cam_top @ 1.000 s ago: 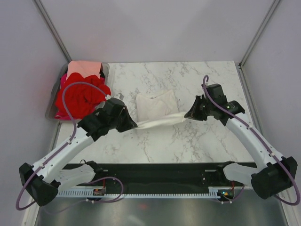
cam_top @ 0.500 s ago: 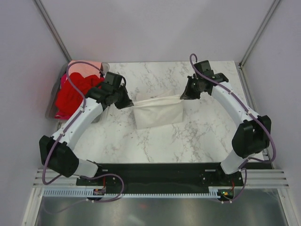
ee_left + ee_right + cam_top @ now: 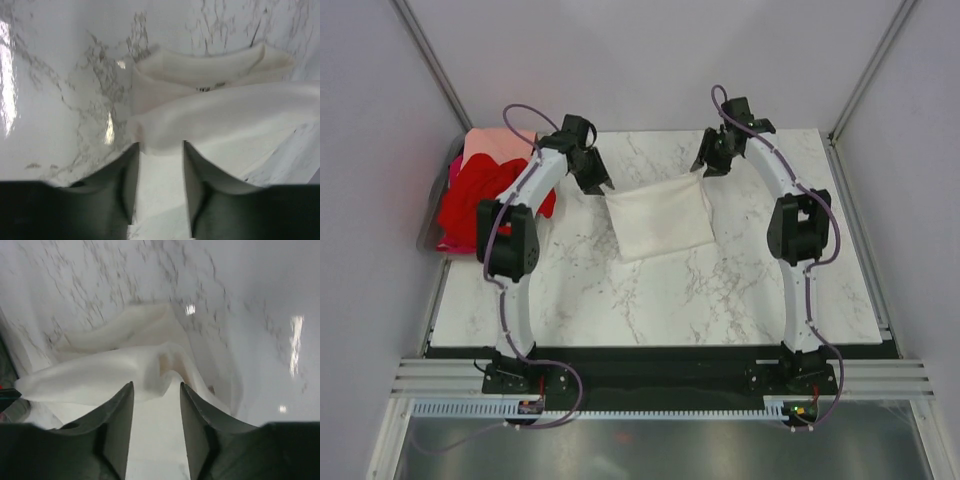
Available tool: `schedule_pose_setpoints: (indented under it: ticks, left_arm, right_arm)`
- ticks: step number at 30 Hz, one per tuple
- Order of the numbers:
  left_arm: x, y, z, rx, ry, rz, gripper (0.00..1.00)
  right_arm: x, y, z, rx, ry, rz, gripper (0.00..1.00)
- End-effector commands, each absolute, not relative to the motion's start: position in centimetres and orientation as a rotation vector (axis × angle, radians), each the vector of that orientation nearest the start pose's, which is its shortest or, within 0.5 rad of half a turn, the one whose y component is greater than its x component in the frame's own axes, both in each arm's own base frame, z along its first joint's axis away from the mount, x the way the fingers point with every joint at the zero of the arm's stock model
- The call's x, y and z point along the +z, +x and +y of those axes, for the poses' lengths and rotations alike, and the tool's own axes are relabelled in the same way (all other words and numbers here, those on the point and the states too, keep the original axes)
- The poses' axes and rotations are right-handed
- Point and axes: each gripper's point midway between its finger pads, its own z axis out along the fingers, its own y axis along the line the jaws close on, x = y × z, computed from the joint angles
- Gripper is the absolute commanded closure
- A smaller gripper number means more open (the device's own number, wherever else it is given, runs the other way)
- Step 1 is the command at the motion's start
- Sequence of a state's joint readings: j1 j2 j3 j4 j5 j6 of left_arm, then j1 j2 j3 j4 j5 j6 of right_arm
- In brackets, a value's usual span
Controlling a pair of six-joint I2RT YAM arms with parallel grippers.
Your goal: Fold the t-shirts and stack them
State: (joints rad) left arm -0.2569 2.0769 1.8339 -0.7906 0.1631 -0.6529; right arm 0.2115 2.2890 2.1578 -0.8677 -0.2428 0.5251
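Fold carried across: my left hand (image 3: 160, 147) and right hand (image 3: 156, 385) just released, both narrowly parted; cream-white cloth t-shirt (image 3: 660, 220) lies halved on white marble surface (image 3: 720, 290), one fold done.

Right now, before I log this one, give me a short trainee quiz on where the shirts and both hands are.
1. True or false: the cream t-shirt lies inside the bin.
2. In the top view, on which side of the cream one do the red t-shirts lie? A) left B) right C) nearer the arm bases
3. How do the jaws of the left hand and the right hand stand?
Key: 1 false, it lies folded on the table. 2 A. 3 open, both, at the shirt's far edge.
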Motion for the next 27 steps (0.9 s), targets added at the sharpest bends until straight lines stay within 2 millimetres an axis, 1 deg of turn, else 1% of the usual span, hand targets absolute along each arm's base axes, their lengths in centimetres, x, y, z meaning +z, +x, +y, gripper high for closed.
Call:
schedule_pose_setpoints:
  ticks: [1, 2, 3, 5, 6, 7, 8, 9, 10, 11, 12, 13, 14, 15, 16, 17, 18, 19, 20, 21, 22, 23, 24, 25, 26, 27]
  left_arm:
    - [9.6, 50.4, -16.5, -0.601, -0.474, 2.667, 0.44]
    - [9.3, 50.9, -16.7, -0.632, -0.482, 2.683, 0.37]
    - [9.3, 51.4, -16.0, -0.621, -0.525, 2.720, 0.36]
    - [10.7, 51.5, -15.5, -0.588, -0.539, 2.707, 0.36]
    - [10.9, 50.9, -15.6, -0.568, -0.532, 2.708, 0.36]
    - [13.4, 50.7, -15.1, -0.520, -0.519, 2.649, 0.36]
    - [14.3, 50.2, -15.1, -0.502, -0.506, 2.631, 0.36]
    - [13.6, 48.7, -15.5, -0.475, -0.494, 2.660, 0.36]
    - [15.9, 47.9, -15.6, -0.474, -0.468, 2.613, 0.36]
    - [16.2, 47.3, -15.3, -0.420, -0.463, 2.602, 0.37]
    - [15.0, 45.4, -15.9, -0.380, -0.441, 2.647, 0.38]
    - [17.0, 44.5, -16.0, -0.376, -0.424, 2.595, 0.38]
    - [16.9, 43.6, -16.4, -0.373, -0.413, 2.598, 0.39]
    - [15.6, 41.5, -17.1, -0.358, -0.390, 2.643, 0.40]
    - [15.6, 40.4, -17.5, -0.366, -0.391, 2.650, 0.40]
    - [17.2, 39.6, -18.0, -0.404, -0.370, 2.607, 0.41]
    - [15.7, 37.4, -18.6, -0.399, -0.343, 2.653, 0.42]
    - [15.7, 36.5, -18.9, -0.411, -0.331, 2.654, 0.42]
    - [16.3, 34.8, -18.9, -0.440, -0.313, 2.645, 0.43]
    - [16.5, 33.6, -19.3, -0.456, -0.284, 2.646, 0.44]
    - [17.1, 32.7, -19.2, -0.467, -0.256, 2.635, 0.45]
    - [16.6, 31.1, -18.8, -0.467, -0.240, 2.655, 0.45]
    - [18.6, 30.0, -18.5, -0.507, -0.209, 2.595, 0.45]
    - [19.1, 29.1, -18.2, -0.519, -0.175, 2.581, 0.45]
    - [18.3, 27.8, -17.6, -0.512, -0.166, 2.596, 0.44]
    - [19.9, 26.6, -17.1, -0.545, -0.151, 2.539, 0.41]
  right_arm:
    - [13.3, 56.3, 18.3, 0.674, 0.226, 2.508, 0.44]
    - [13.5, 56.7, 18.4, 0.696, 0.209, 2.495, 0.34]
    - [14.4, 56.7, 18.3, 0.699, 0.188, 2.480, 0.29]
    - [15.2, 55.8, 17.3, 0.651, 0.184, 2.478, 0.23]
    - [15.9, 53.8, 16.7, 0.628, 0.176, 2.490, 0.23]
    - [16.8, 53.8, 16.5, 0.623, 0.168, 2.442, 0.22]
    - [17.2, 53.0, 16.3, 0.626, 0.169, 2.425, 0.21]
    - [17.4, 50.5, 16.0, 0.636, 0.182, 2.434, 0.21]
    - [18.0, 50.3, 16.2, 0.660, 0.176, 2.393, 0.21]
    - [18.4, 49.1, 16.7, 0.716, 0.163, 2.386, 0.21]
    - [18.2, 47.6, 17.0, 0.752, 0.155, 2.374, 0.21]
    - [18.0, 46.8, 17.3, 0.782, 0.157, 2.375, 0.22]
    - [17.7, 45.9, 17.8, 0.831, 0.143, 2.384, 0.22]
    - [16.2, 45.0, 18.0, 0.852, 0.141, 2.413, 0.23]
    - [15.5, 44.5, 18.3, 0.878, 0.137, 2.429, 0.23]
    - [14.8, 44.0, 18.6, 0.907, 0.139, 2.446, 0.23]
    - [13.3, 42.9, 19.1, 0.963, 0.139, 2.484, 0.24]
    - [12.8, 43.0, 19.4, 0.987, 0.132, 2.472, 0.24]
    - [12.1, 42.6, 19.6, 0.998, 0.131, 2.487, 0.25]
    - [10.6, 42.2, 19.1, 0.955, 0.157, 2.526, 0.25]
    - [10.1, 42.3, 18.5, 0.910, 0.165, 2.534, 0.25]
    - [9.7, 42.5, 17.8, 0.841, 0.157, 2.534, 0.24]
    - [9.8, 42.5, 17.3, 0.800, 0.162, 2.530, 0.22]
    - [10.1, 42.7, 17.2, 0.793, 0.156, 2.518, 0.03]
    - [10.6, 42.8, 17.5, 0.809, 0.137, 2.501, 0.02]
    - [11.2, 43.3, 17.7, 0.822, 0.134, 2.475, 0.02]
